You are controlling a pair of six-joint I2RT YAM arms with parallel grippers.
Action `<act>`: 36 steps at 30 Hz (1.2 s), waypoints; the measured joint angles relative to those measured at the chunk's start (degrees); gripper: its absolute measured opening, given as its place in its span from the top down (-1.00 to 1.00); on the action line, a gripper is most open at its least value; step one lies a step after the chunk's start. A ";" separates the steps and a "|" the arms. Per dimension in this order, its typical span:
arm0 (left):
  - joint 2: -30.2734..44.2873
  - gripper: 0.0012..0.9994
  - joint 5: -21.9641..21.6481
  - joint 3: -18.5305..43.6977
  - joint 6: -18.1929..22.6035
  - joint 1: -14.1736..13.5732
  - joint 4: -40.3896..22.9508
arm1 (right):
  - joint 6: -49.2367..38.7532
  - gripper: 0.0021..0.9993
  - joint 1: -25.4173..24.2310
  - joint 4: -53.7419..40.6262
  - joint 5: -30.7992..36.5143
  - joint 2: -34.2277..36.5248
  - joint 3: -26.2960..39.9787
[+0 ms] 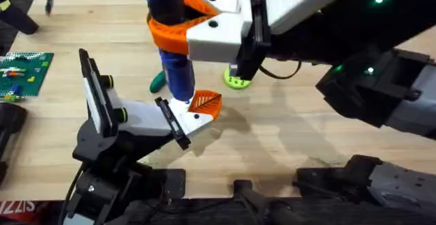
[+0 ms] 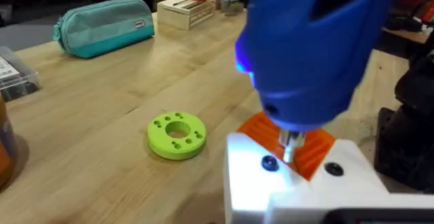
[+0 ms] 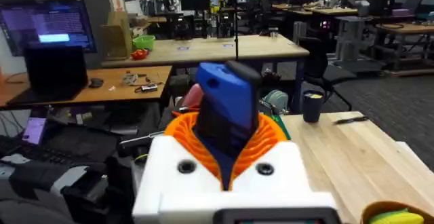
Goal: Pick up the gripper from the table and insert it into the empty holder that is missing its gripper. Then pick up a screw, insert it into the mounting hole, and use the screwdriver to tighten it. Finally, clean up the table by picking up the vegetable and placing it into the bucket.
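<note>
My right gripper [image 1: 182, 22], with big ribbed orange jaws, is shut on the thick blue screwdriver [image 1: 172, 44] and holds it upright. The screwdriver's bit [image 2: 292, 144] points down onto the white holder [image 1: 178, 119] at the tip of my left arm. The small ribbed orange gripper [image 1: 205, 103] sits in that holder, right beside the bit. Two dark screw heads [image 2: 269, 163] show on the holder's white face [image 2: 291, 187]. The dark green vegetable [image 1: 158, 82] lies on the table just left of the screwdriver, partly hidden behind it. In the right wrist view the screwdriver [image 3: 227, 112] stands between the orange jaws.
A lime-green disc with a hole [image 1: 237, 81] lies right of the screwdriver, also seen as the disc [image 2: 176, 135]. A green brick plate [image 1: 24, 71] sits at the table's left edge. A teal pouch [image 2: 102, 24] and a wooden box [image 2: 190, 10] stand farther off.
</note>
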 joint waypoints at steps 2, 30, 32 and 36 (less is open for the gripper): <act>0.00 0.98 0.02 0.00 0.00 0.00 0.01 | -0.01 0.92 0.00 -0.08 0.01 0.00 0.00; 0.00 0.98 0.02 0.00 0.00 0.00 0.02 | -1.32 0.92 0.00 -0.01 0.06 1.25 0.00; 0.00 0.98 0.02 0.00 0.00 0.00 0.02 | -1.31 0.92 0.00 0.00 0.05 1.25 0.00; 0.00 0.98 0.00 0.00 -0.01 0.00 0.02 | -1.31 0.92 0.00 1.21 0.03 1.25 0.00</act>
